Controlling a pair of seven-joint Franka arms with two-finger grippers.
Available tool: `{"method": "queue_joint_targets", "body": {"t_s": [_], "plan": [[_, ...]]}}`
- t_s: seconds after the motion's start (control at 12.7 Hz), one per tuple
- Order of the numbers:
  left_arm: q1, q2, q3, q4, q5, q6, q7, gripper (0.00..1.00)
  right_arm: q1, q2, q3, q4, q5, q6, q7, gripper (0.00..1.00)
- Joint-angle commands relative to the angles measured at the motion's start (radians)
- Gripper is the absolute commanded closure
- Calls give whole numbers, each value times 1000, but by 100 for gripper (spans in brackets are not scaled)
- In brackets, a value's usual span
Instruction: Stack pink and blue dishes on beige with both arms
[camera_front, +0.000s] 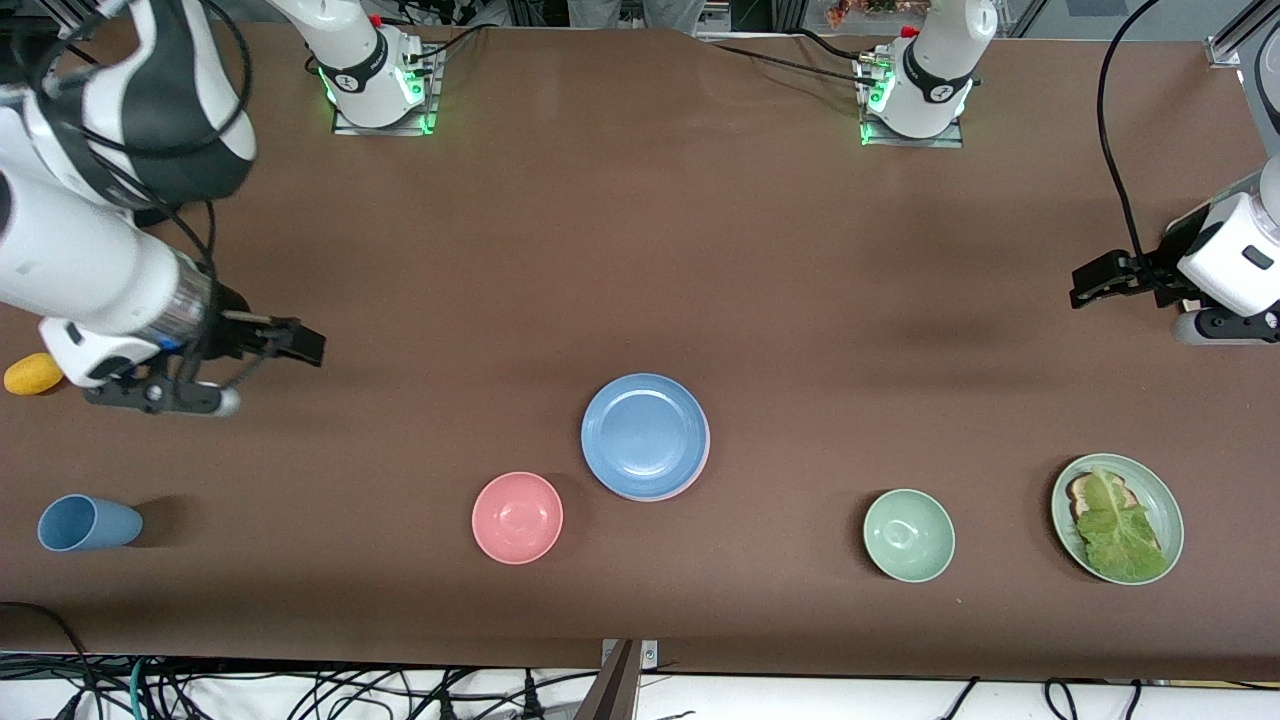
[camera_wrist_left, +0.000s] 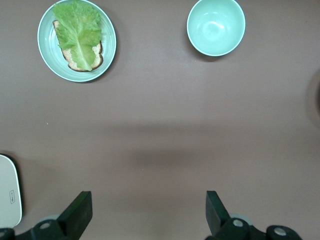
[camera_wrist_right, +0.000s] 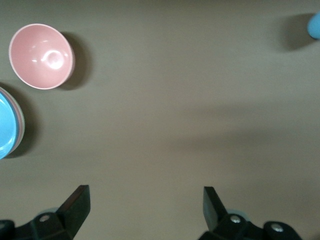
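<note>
The blue dish (camera_front: 645, 435) lies on top of a stack at the middle of the table. A thin pink rim, the pink dish (camera_front: 703, 469), peeks out under it. The beige shows as a thin rim at the bottom. In the right wrist view the blue dish (camera_wrist_right: 5, 127) shows at the picture's edge. My right gripper (camera_front: 300, 342) hangs open and empty over bare table toward the right arm's end. My left gripper (camera_front: 1095, 281) hangs open and empty over bare table toward the left arm's end. Both wrist views show the fingers (camera_wrist_left: 80, 210) (camera_wrist_right: 77, 202) wide apart with only tabletop between them.
A small pink bowl (camera_front: 517, 517) sits beside the stack, nearer the front camera. A blue cup (camera_front: 85, 523) lies on its side and a yellow object (camera_front: 33, 373) rests toward the right arm's end. A mint bowl (camera_front: 908, 535) and a green plate (camera_front: 1172, 505) with bread and lettuce stand toward the left arm's end.
</note>
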Motion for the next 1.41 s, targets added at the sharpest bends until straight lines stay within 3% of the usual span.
{"method": "queue_joint_targets", "body": {"t_s": [0.0, 0.39, 1.34], "plan": [[0, -22, 2, -16, -1, -1, 21, 0, -9, -141, -63, -171, 30, 30, -59, 0], [1, -22, 2, -16, -3, -1, 21, 0, -8, -184, -110, -168, 27, 14, -116, 0], [0, -20, 2, -16, -3, -3, 20, 0, -12, -164, -116, -128, 27, -9, -187, 0]]}}
